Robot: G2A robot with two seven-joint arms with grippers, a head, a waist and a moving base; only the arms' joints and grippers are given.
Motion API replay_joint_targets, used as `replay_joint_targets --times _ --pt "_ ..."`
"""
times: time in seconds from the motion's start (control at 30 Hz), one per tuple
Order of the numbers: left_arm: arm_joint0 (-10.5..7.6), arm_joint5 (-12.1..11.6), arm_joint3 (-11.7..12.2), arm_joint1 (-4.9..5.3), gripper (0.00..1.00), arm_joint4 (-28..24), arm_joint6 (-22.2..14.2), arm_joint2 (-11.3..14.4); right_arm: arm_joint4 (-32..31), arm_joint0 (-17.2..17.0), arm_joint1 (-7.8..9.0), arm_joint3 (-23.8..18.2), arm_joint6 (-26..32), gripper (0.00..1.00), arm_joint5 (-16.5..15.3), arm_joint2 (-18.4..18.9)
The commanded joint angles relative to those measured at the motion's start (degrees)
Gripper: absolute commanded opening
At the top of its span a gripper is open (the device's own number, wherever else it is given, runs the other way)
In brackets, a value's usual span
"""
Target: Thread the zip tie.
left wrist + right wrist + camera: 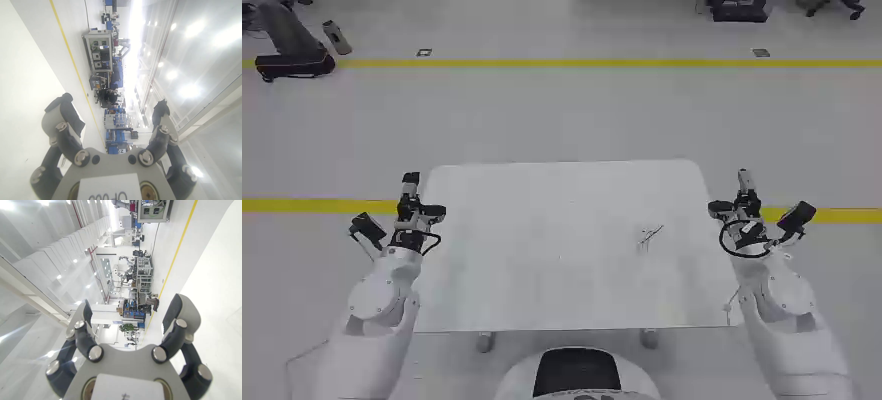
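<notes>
Top view: I see what looks like the zip tie [649, 237], thin and dark, toward the table's [542, 290] right edge; left gripper [113, 100] and right gripper [131, 300] both gape wide, holding nothing.

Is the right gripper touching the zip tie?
Apart. Top view: the zip tie lies on the table, with bare surface between it and the right gripper at the edge.
</notes>
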Motion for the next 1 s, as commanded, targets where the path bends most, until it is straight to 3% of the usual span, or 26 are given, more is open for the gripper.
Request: replay_joint_targets --times 0.0,0.03,0.07,0.1,0.13,0.17,0.2,0.23,0.27,0.3,0.33,0.37,0.4,0.47,0.5,0.53,0.57,0.63,0.8,0.97 --pt "0.0 0.0 0.0 0.0 0.78 0.0 0.0 0.0 0.0 0.0 0.0 0.0 0.0 1.0 0.0 0.0" --pt "0.0 0.0 0.0 0.0 1.0 0.0 0.0 0.0 0.0 0.0 0.0 0.0 0.0 1.0 0.0 0.0" --pt "0.0 0.0 0.0 0.0 0.78 0.0 0.0 0.0 0.0 0.0 0.0 0.0 0.0 0.78 0.0 0.0" --pt "0.0 0.0 0.0 0.0 1.0 0.0 0.0 0.0 0.0 0.0 0.0 0.0 0.0 0.78 0.0 0.0" --pt "0.0 0.0 0.0 0.0 0.78 0.0 0.0 0.0 0.0 0.0 0.0 0.0 0.0 1.0 0.0 0.0" --pt "0.0 0.0 0.0 0.0 1.0 0.0 0.0 0.0 0.0 0.0 0.0 0.0 0.0 0.78 0.0 0.0" --pt "0.0 0.0 0.0 0.0 0.78 0.0 0.0 0.0 0.0 0.0 0.0 0.0 0.0 0.78 0.0 0.0" --pt "0.0 0.0 0.0 0.0 0.78 0.0 0.0 0.0 0.0 0.0 0.0 0.0 0.0 0.78 0.0 0.0" --pt "0.0 0.0 0.0 0.0 0.78 0.0 0.0 0.0 0.0 0.0 0.0 0.0 0.0 1.0 0.0 0.0" --pt "0.0 0.0 0.0 0.0 1.0 0.0 0.0 0.0 0.0 0.0 0.0 0.0 0.0 0.78 0.0 0.0" --pt "0.0 0.0 0.0 0.0 1.0 0.0 0.0 0.0 0.0 0.0 0.0 0.0 0.0 0.78 0.0 0.0" --pt "0.0 0.0 0.0 0.0 0.78 0.0 0.0 0.0 0.0 0.0 0.0 0.0 0.0 0.78 0.0 0.0" --pt "0.0 0.0 0.0 0.0 1.0 0.0 0.0 0.0 0.0 0.0 0.0 0.0 0.0 0.78 0.0 0.0" --pt "0.0 0.0 0.0 0.0 1.0 0.0 0.0 0.0 0.0 0.0 0.0 0.0 0.0 0.78 0.0 0.0" --pt "0.0 0.0 0.0 0.0 0.78 0.0 0.0 0.0 0.0 0.0 0.0 0.0 0.0 1.0 0.0 0.0" --pt "0.0 0.0 0.0 0.0 1.0 0.0 0.0 0.0 0.0 0.0 0.0 0.0 0.0 0.78 0.0 0.0" --pt "0.0 0.0 0.0 0.0 1.0 0.0 0.0 0.0 -2.21 0.66 0.16 -1.04 1.34 1.0 -0.24 -0.12" --pt "0.0 0.0 0.0 0.0 1.0 0.0 0.0 0.0 -8.81 2.75 0.66 -0.92 5.61 1.0 0.65 -0.21" --pt "0.0 0.0 0.0 0.0 1.0 0.0 0.0 0.0 -16.0 6.6 1.39 0.17 16.55 1.0 2.38 -1.42" --pt "0.0 0.0 0.0 0.0 1.0 0.0 0.0 0.0 -17.17 6.94 1.49 0.36 17.0 1.0 1.62 -1.13"
